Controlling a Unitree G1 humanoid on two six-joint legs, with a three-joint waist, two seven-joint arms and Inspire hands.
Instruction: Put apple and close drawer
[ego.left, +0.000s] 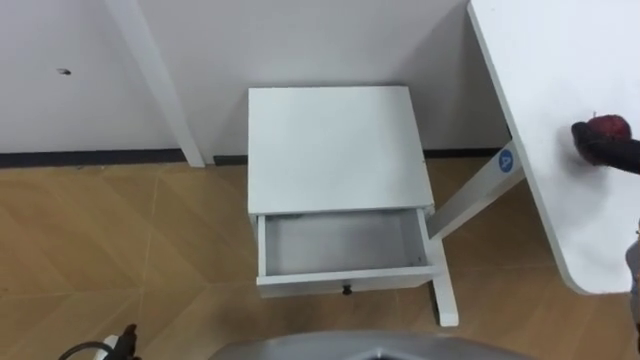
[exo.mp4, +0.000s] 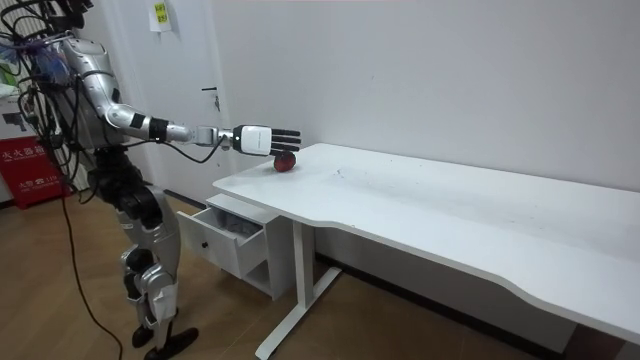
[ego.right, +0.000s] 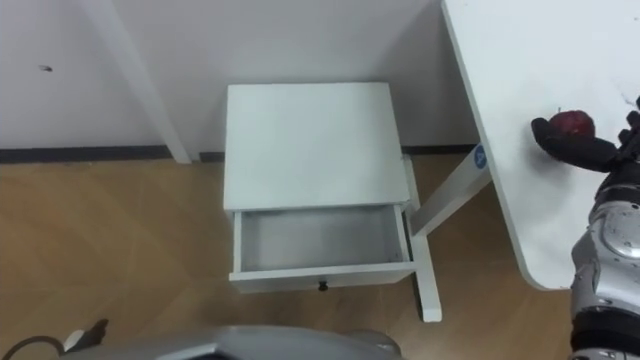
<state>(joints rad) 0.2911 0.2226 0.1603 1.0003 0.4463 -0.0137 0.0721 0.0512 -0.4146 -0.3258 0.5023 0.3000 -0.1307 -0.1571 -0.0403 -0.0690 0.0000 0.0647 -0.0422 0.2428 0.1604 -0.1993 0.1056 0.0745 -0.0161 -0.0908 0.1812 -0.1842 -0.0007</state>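
The right hand (ego.right: 578, 149) is open w/ flat fingers. The apple (ego.right: 573, 122) sits on the worktop (ego.right: 520, 60) right at its fingertips, and the open drawer (ego.right: 318, 240) is well off to the hand's left & lower down. The apple's prob. light, hard & smooth, so it may roll: wrap fingers round its fat middle. It's round w/ no long side, & the stem points up.

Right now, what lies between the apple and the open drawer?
In the left eye view, bare desk runs from the apple to its edge; then the desk's leg crosses before the drawer.
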